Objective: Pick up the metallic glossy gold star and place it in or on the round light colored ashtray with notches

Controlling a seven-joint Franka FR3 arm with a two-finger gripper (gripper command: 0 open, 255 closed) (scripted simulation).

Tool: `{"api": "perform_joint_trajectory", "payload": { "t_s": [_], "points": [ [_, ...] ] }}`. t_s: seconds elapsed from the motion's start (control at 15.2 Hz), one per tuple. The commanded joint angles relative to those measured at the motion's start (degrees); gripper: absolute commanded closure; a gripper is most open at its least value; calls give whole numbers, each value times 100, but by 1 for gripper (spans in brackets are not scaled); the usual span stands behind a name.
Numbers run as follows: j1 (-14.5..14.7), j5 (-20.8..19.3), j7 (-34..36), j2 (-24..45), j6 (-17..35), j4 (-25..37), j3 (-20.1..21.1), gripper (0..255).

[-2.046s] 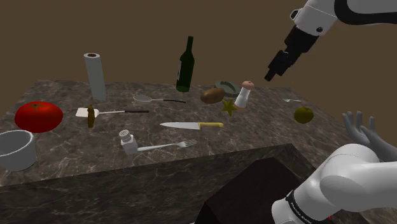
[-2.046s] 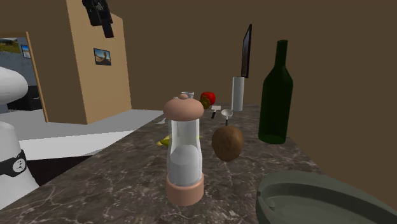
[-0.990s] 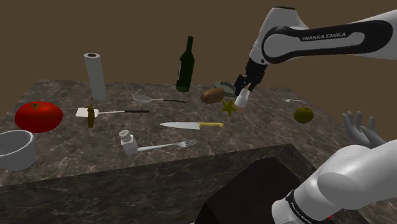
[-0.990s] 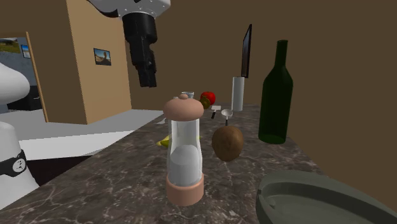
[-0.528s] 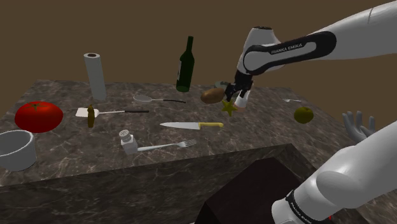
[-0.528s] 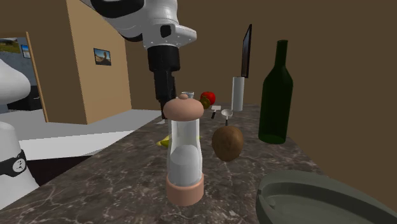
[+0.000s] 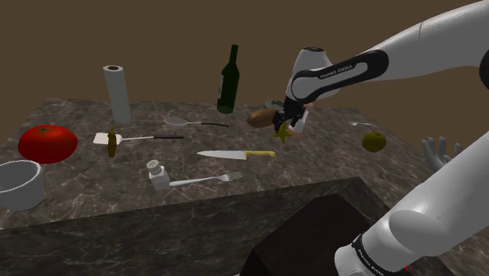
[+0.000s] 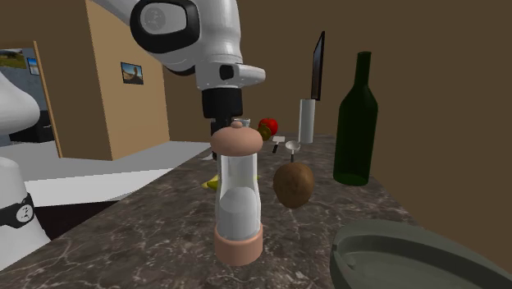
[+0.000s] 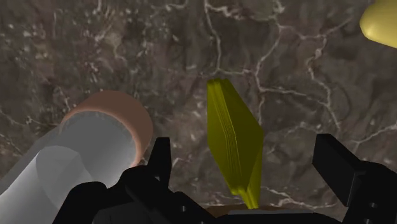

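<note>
A gold star (image 9: pixel 235 137) stands on edge on the dark marble counter (image 7: pixel 329 165). In the wrist view it sits between my gripper's (image 9: pixel 248 167) two black fingers, which stand apart without touching it. The shoulder view has the gripper (image 7: pixel 284 125) low over the star (image 7: pixel 282 135), right beside a pink-capped grinder (image 8: pixel 237 193). A sliver of the star (image 8: pixel 212 183) peeks out beside the grinder in the second exterior view. The round grey-green ashtray (image 8: pixel 402 259) with notches lies just past the grinder, at that view's lower right.
A brown oval fruit (image 7: pixel 261 118) and a green bottle (image 7: pixel 228 80) stand close to the gripper. A yellow-handled knife (image 7: pixel 235 154), fork, small shaker (image 7: pixel 157 174), a lime (image 7: pixel 374 141), tomato (image 7: pixel 47 143), paper roll and a white bowl (image 7: pixel 19 184) spread over the counter.
The arm swung down from high at the shoulder view's right to the star. The gripper has dropped beside the grinder and now straddles the star.
</note>
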Motion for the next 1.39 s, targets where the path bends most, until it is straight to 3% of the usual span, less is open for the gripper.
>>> {"api": "perform_joint_trajectory", "payload": {
  "t_s": [0.0, 0.53, 0.59, 1.32],
  "points": [
    [-14, -16, 6, 163, 206, -40, -14, 0],
    [-14, -16, 6, 163, 206, -40, -14, 0],
    [-14, -16, 6, 163, 206, -40, -14, 255],
    [-11, -1, -15, 69, 51, 22, -11, 255]
  ]
}}
